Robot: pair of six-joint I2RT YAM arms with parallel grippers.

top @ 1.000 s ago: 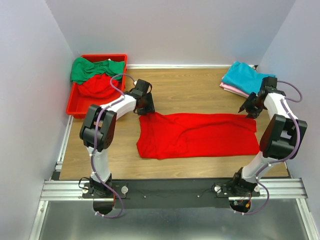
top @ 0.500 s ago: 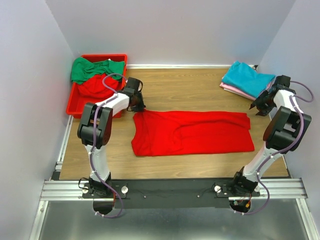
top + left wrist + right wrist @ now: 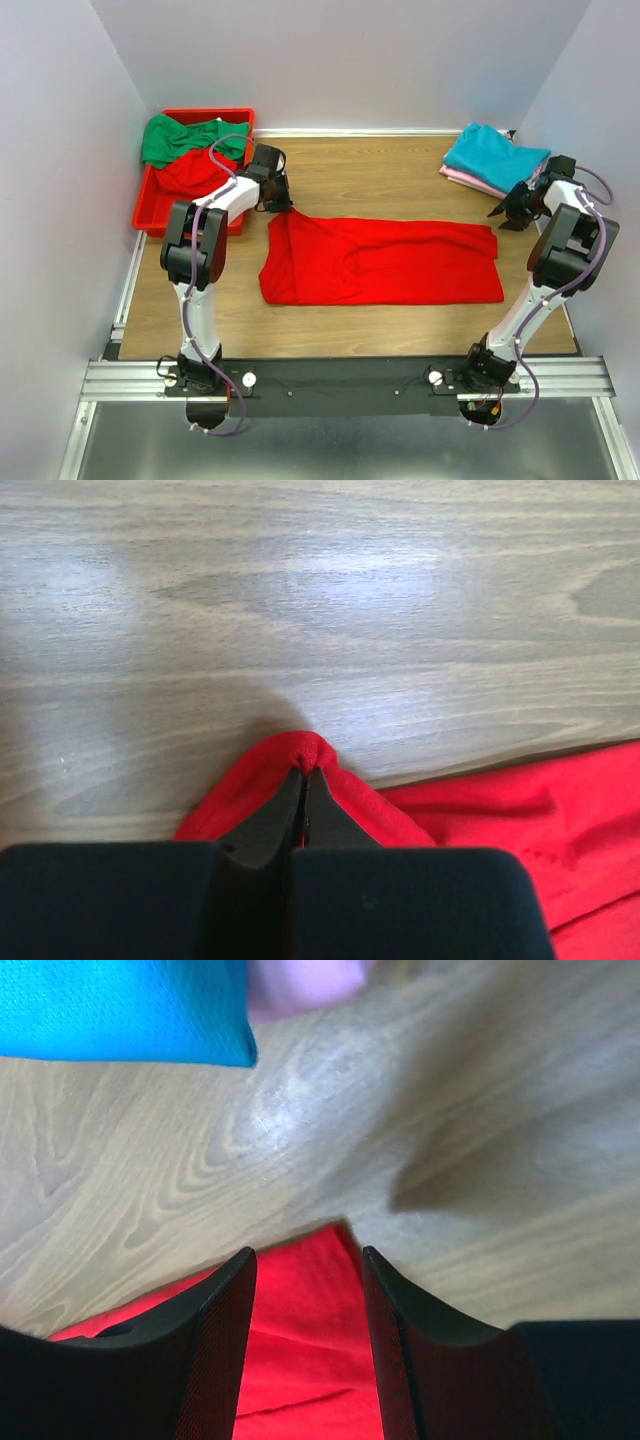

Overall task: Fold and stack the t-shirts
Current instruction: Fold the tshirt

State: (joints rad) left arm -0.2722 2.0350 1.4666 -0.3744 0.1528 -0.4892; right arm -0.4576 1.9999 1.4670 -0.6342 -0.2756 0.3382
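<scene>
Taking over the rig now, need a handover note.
Left end effector: shut on the far-left corner of the spread-out bright red cloth t-shirt.
Right end effector: open over its far-right corner, holding nothing.
Done: folded teal t-shirt on a pink t-shirt, far right.
Left: fold and stack the red one; green t-shirt and another red garment wait in the red plastic bin.

Looks like a robotics lab test cell rather than a home or shop. Told by bare pale walls [image 3: 350,60] boxing in a wood-grain table [image 3: 380,180], an aluminium rail [image 3: 130,380] at its near edge, and the cabled left arm [image 3: 195,255] and right arm [image 3: 565,248] bolted there.
</scene>
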